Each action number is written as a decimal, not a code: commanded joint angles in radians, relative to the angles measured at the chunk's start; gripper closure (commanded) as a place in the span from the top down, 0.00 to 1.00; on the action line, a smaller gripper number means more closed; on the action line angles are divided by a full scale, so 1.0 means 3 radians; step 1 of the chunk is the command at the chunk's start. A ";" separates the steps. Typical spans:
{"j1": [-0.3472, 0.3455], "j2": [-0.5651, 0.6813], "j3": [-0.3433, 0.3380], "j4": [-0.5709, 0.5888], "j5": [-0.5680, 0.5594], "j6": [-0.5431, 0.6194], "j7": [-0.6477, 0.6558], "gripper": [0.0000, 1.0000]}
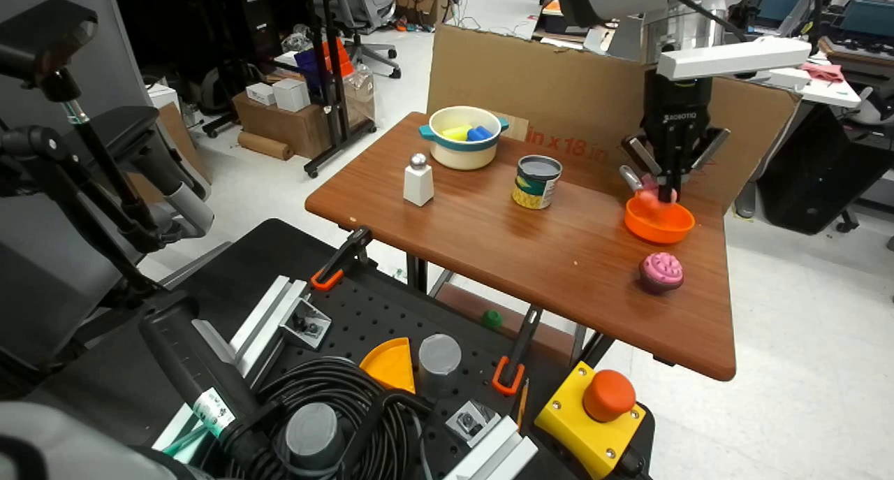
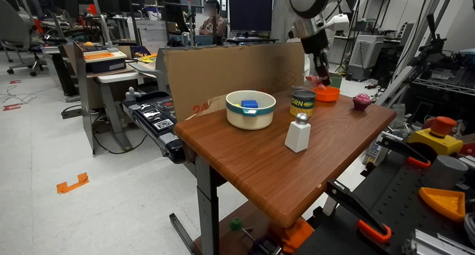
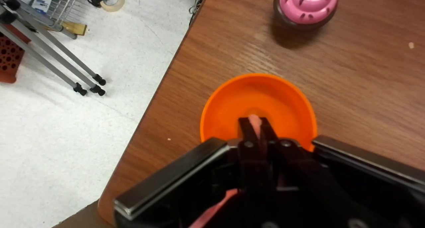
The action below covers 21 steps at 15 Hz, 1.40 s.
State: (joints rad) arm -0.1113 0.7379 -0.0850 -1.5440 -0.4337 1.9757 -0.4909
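Observation:
My gripper [image 1: 669, 192] is shut on a pink thing [image 1: 649, 199], low over an orange bowl [image 1: 660, 233]. In the wrist view, a pink strip shows between the fingertips [image 3: 254, 122], and more of the thing [image 3: 217, 206] shows at lower left. The bowl [image 3: 229, 95] lies beyond the fingertips; whether the pink thing touches it I cannot tell. In an exterior view the pink thing hangs beside the fingers over the bowl [image 2: 328, 95]. A toy cupcake [image 1: 661, 272] with pink icing stands near the bowl; it also shows in the wrist view [image 3: 308, 5].
A corn can [image 1: 536, 182], a white shaker [image 1: 418, 183] and a cream pot [image 1: 464, 157] with yellow and blue things inside stand on the wooden table [image 1: 489, 235]. A cardboard sheet [image 1: 545, 82] stands along the far edge. A grey handle-like thing [image 1: 630, 177] is beside the bowl.

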 commanded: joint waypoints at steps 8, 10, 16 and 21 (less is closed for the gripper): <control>0.0252 -0.0067 -0.0063 0.0042 -0.0239 -0.0439 0.0336 0.02; 0.0351 -0.0028 -0.0072 0.0123 -0.0349 -0.0665 0.0421 0.02; 0.0505 0.0064 -0.0022 0.0318 -0.0586 -0.1202 0.0476 0.02; 0.0403 -0.0060 0.0045 0.0167 -0.0614 -0.0968 0.0428 0.02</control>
State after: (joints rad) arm 0.0350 0.7398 -0.0899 -1.4792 -0.5990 1.6512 -0.3520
